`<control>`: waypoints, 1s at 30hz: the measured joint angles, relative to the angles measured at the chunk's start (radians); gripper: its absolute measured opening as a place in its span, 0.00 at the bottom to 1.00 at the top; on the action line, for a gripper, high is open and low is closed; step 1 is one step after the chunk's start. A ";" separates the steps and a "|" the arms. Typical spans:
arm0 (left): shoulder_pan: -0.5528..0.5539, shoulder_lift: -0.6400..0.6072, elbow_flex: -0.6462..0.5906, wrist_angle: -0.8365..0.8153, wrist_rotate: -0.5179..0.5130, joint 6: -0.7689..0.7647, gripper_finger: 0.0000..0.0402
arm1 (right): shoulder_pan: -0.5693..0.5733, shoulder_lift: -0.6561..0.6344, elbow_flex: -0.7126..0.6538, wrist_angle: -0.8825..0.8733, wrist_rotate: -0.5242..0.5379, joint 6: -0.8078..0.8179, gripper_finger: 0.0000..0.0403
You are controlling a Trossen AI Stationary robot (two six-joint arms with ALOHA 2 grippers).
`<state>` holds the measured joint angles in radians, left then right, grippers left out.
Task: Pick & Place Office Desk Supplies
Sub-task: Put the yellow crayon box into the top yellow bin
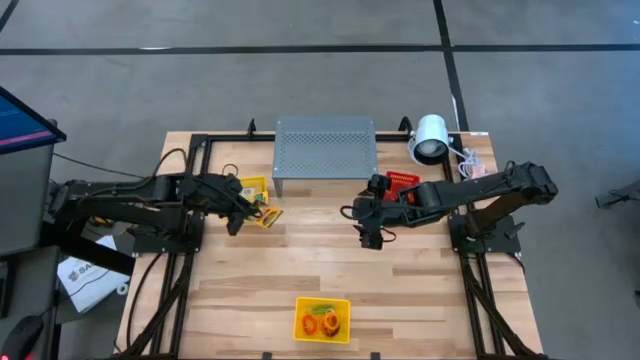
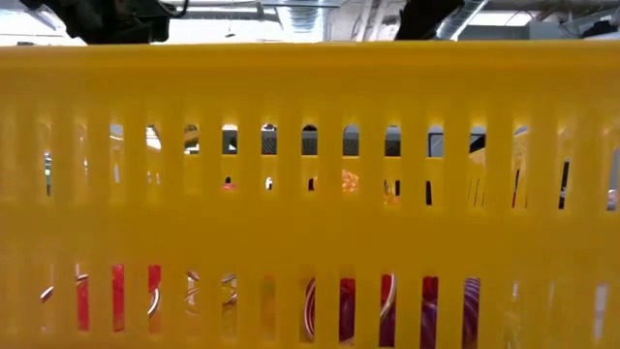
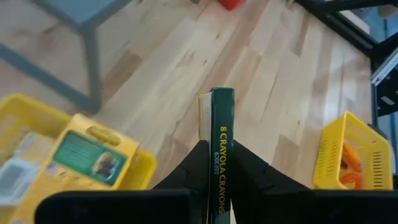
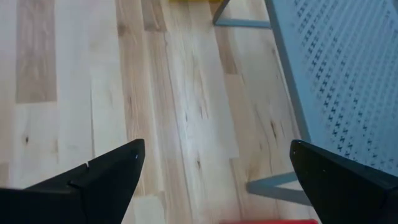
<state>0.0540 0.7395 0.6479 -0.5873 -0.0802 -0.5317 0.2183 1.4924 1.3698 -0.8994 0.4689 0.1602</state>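
Left pincer clamped narrow on a crayon box, edge-up, lifted just beside the yellow tray at the desk's left. Looks like mid-carry; next, likely swing to the front yellow basket and release. Right pincer spread wide, empty, hovering near the grey stand.

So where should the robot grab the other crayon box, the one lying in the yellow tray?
Probably by its two long thin edges, coming straight down from above. The crayon box lies flat, face up, on the pile in the yellow tray, so only its narrow sides suit closing fingers. The left gripper already pinches another crayon box edge-on that way.
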 joint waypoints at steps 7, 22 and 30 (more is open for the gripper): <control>0.006 -0.028 0.048 -0.132 -0.118 0.005 0.11 | 0.027 0.000 -0.019 0.002 0.000 0.024 0.99; 0.012 0.179 0.085 -0.259 -0.340 0.083 0.10 | 0.050 0.001 -0.018 0.013 0.002 0.043 0.98; 0.012 0.292 0.085 -0.257 -0.474 0.083 0.10 | 0.050 0.001 -0.018 0.013 0.002 0.051 0.98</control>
<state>0.0662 1.0315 0.7334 -0.8447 -0.5541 -0.4484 0.2680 1.4929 1.3518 -0.8860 0.4713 0.2108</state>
